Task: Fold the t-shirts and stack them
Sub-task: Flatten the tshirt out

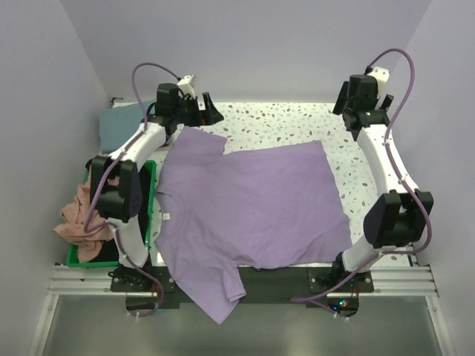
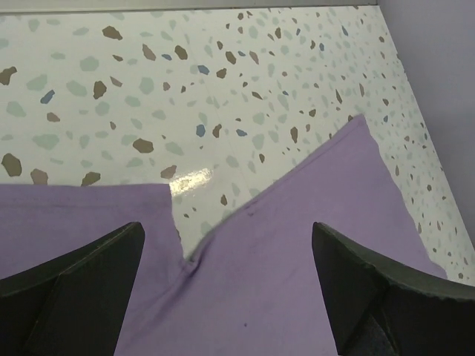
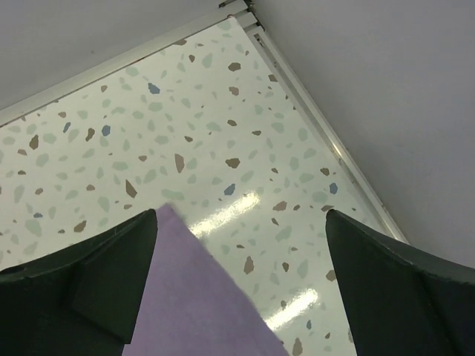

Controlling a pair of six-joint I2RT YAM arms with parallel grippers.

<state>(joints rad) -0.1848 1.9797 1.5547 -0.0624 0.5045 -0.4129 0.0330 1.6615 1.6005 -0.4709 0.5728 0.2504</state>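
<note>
Lavender t-shirt (image 1: 252, 204) spread flat across speckled table (image 1: 297, 122), near sleeve hanging off front edge. Left gripper (image 2: 228, 226) & right gripper (image 3: 241, 215) both splayed wide, empty, above far corners. Risk of skewed fold w/ overhang weight pulling cloth off edge

White curved arm links (image 1: 139, 146), black joint housings (image 1: 122, 191), looping lavender cables (image 1: 152, 66), matte black wedge-shaped fingers (image 2: 67, 297), small white wrist cameras (image 1: 380, 73)
</note>
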